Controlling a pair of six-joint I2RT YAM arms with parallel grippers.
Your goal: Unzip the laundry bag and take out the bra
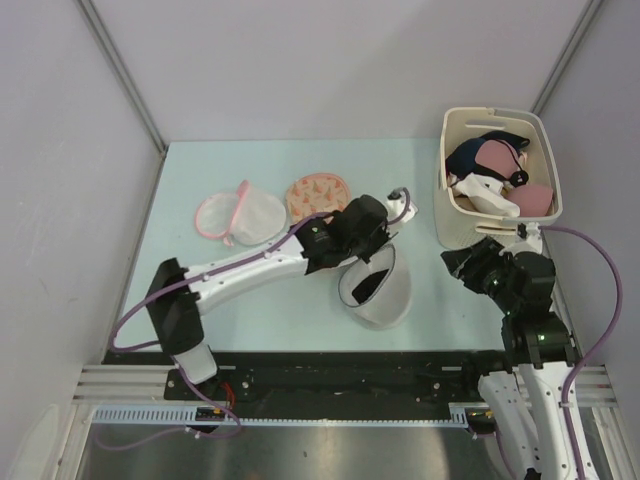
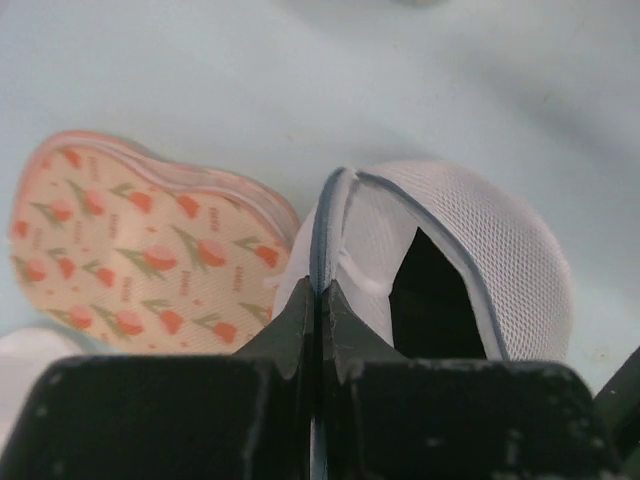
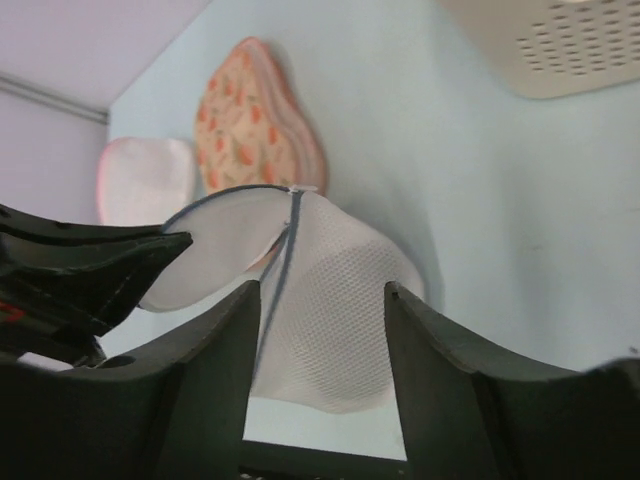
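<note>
The white mesh laundry bag (image 1: 385, 295) with blue trim lies at the table's centre, partly open. Something black (image 1: 369, 287) shows through its opening; I cannot tell whether it is the bra. My left gripper (image 1: 377, 250) is shut on the bag's blue zipper edge, seen up close in the left wrist view (image 2: 320, 292), and lifts that edge. The bag (image 2: 470, 240) and its dark opening (image 2: 430, 300) lie just beyond the fingers. My right gripper (image 1: 456, 262) is open and empty to the right of the bag, which fills the space ahead of it (image 3: 335, 310).
A tulip-patterned pouch (image 1: 318, 195) and a white pouch with pink trim (image 1: 240, 215) lie at the back left. A beige basket (image 1: 452, 215) holding several bras stands at the back right, just behind my right gripper. Grey walls enclose the table.
</note>
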